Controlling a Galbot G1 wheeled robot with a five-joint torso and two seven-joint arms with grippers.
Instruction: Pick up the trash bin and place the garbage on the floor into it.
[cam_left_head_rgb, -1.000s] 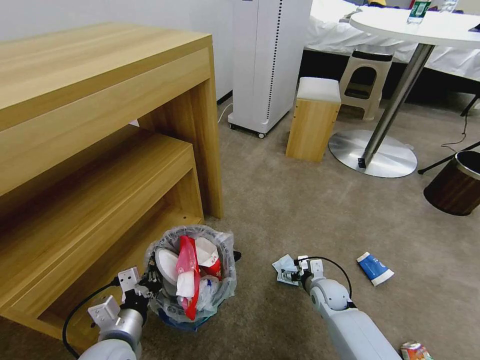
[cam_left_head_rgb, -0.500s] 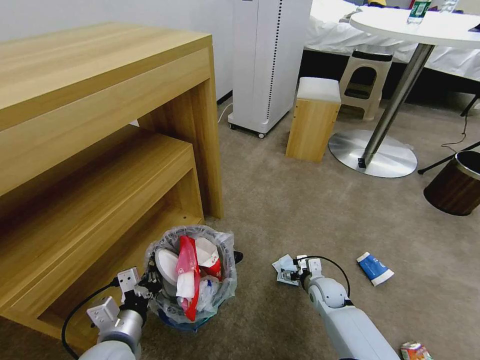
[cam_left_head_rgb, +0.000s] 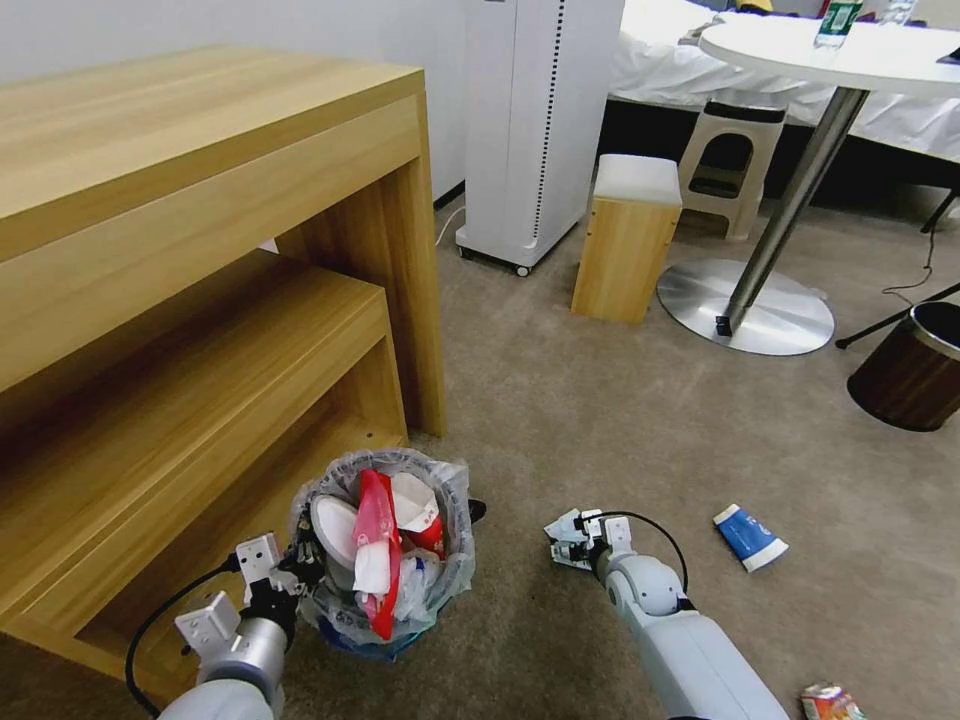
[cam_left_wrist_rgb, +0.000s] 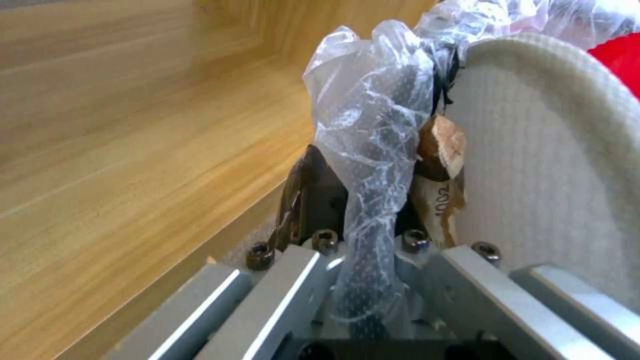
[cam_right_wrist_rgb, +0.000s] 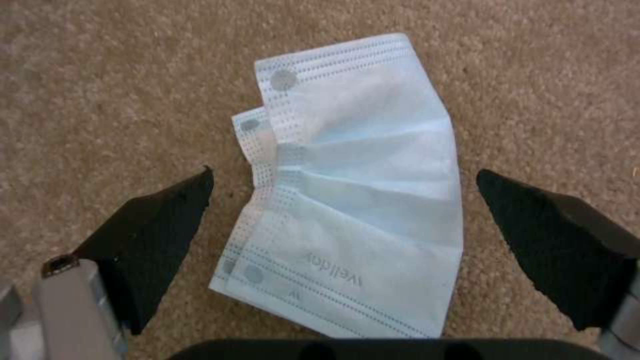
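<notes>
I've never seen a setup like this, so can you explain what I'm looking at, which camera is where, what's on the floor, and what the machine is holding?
This is a wheeled robot with two arms, each ending in a two-finger gripper. One picture looks down from a camera on its head; the other two come from cameras on its wrists.

In the head view, the left gripper is clamped on the rim of the trash bin, a small wastebasket lined with a clear bag and already stuffed with litter. The left wrist view shows that bag pinched between its fingers, beside a wooden desk.

The right gripper is down at the carpet with its fingers open on either side of a light-blue mask. A blue-white paper cup and a crushed can lie on the carpet too.
</notes>
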